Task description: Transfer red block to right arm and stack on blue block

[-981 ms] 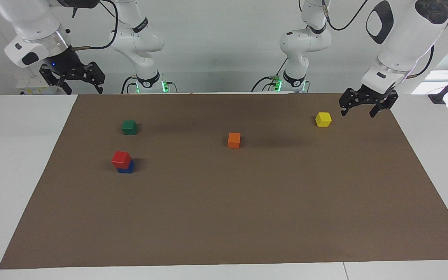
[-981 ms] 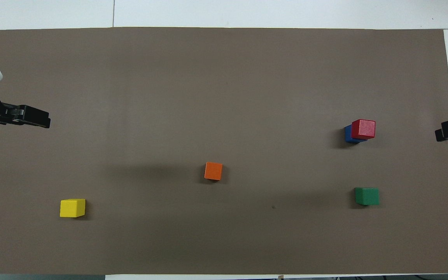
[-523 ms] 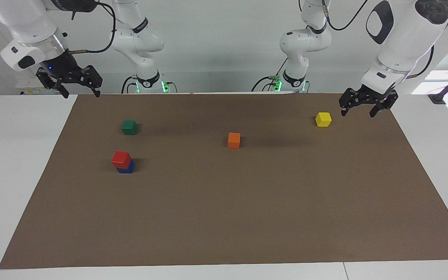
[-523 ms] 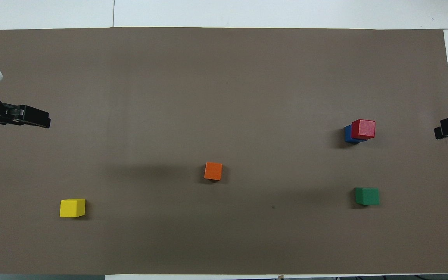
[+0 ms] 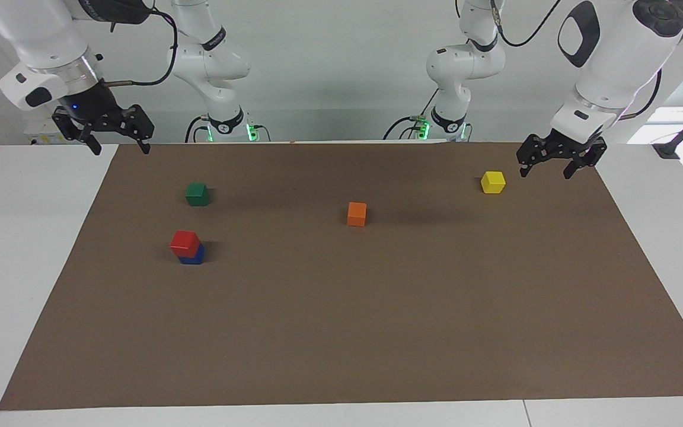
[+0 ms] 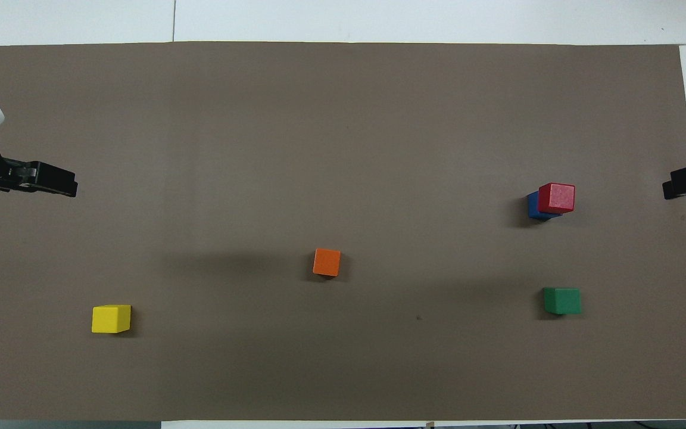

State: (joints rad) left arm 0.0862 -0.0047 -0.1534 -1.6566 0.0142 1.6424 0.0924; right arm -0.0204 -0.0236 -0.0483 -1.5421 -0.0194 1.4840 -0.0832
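The red block (image 5: 185,240) sits on the blue block (image 5: 194,256), slightly offset, toward the right arm's end of the mat; the stack also shows in the overhead view, red (image 6: 557,198) on blue (image 6: 532,206). My right gripper (image 5: 121,148) is open and empty, raised over the mat's edge at its own end, apart from the stack; its tip shows in the overhead view (image 6: 685,182). My left gripper (image 5: 546,173) is open and empty, raised high over its own end of the mat, and waits; it also shows in the overhead view (image 6: 63,183).
A green cube (image 5: 197,194) lies nearer to the robots than the stack. An orange cube (image 5: 357,213) lies mid-mat. A yellow cube (image 5: 493,181) lies toward the left arm's end. The brown mat (image 5: 341,332) covers the white table.
My right gripper has shifted a little over the mat's edge at its own end and turned slightly. The blocks and my left arm have not moved.
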